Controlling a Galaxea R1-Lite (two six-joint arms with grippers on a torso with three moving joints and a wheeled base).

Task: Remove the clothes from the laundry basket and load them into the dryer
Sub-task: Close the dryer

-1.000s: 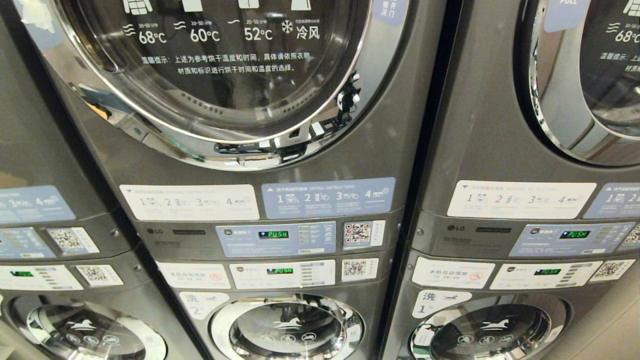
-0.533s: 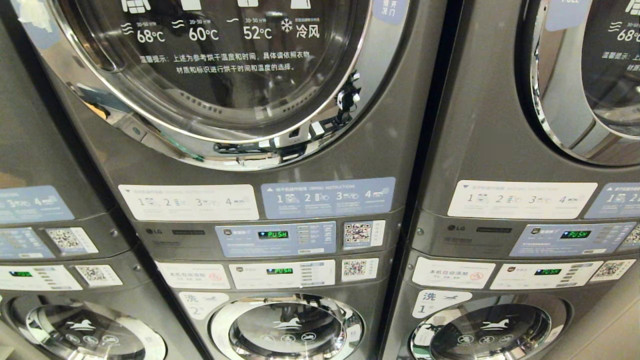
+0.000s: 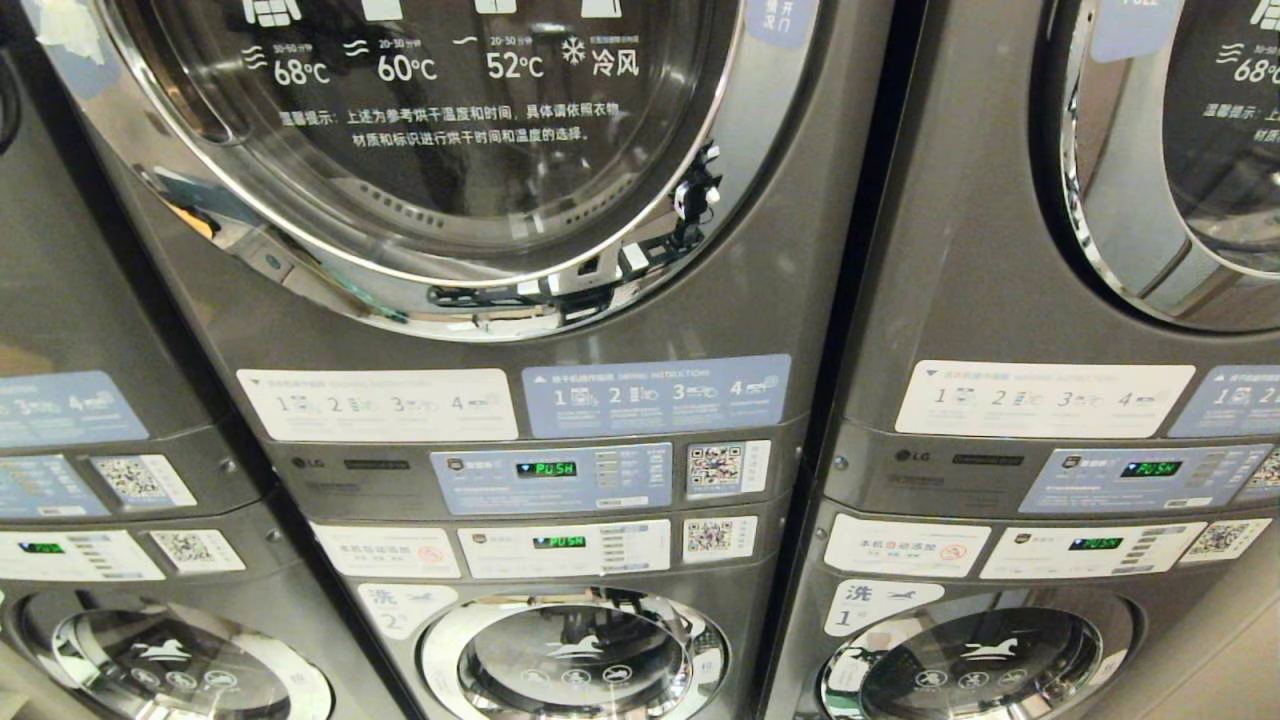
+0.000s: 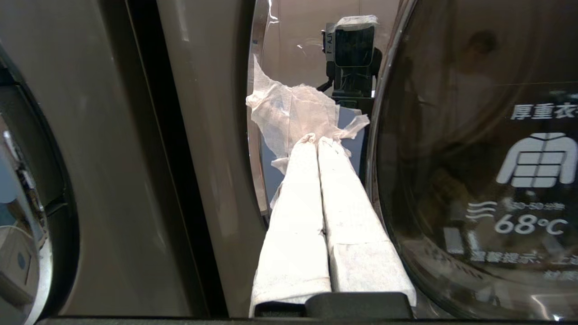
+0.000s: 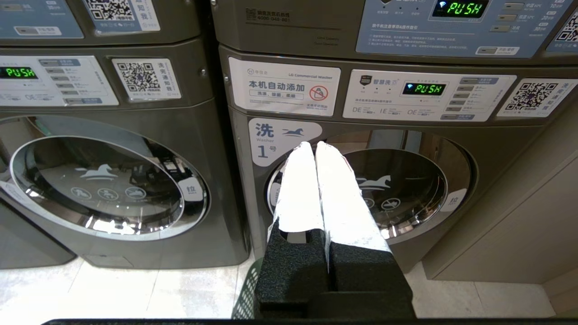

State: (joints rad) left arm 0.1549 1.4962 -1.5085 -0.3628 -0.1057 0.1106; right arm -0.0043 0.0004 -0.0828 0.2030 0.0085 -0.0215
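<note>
Grey dryer [image 3: 480, 250] door closed, drum empty-looking

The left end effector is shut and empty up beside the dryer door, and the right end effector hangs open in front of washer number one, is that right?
Not quite: the right end effector is shut, fingers pressed together, as the right wrist view shows. It does hang before washer number one, and the left end effector is shut and empty beside the dryer door.

Dryer door [image 3: 420, 130] closed, blocks drum; narrow gap [image 4: 149, 158] beside.
</note>
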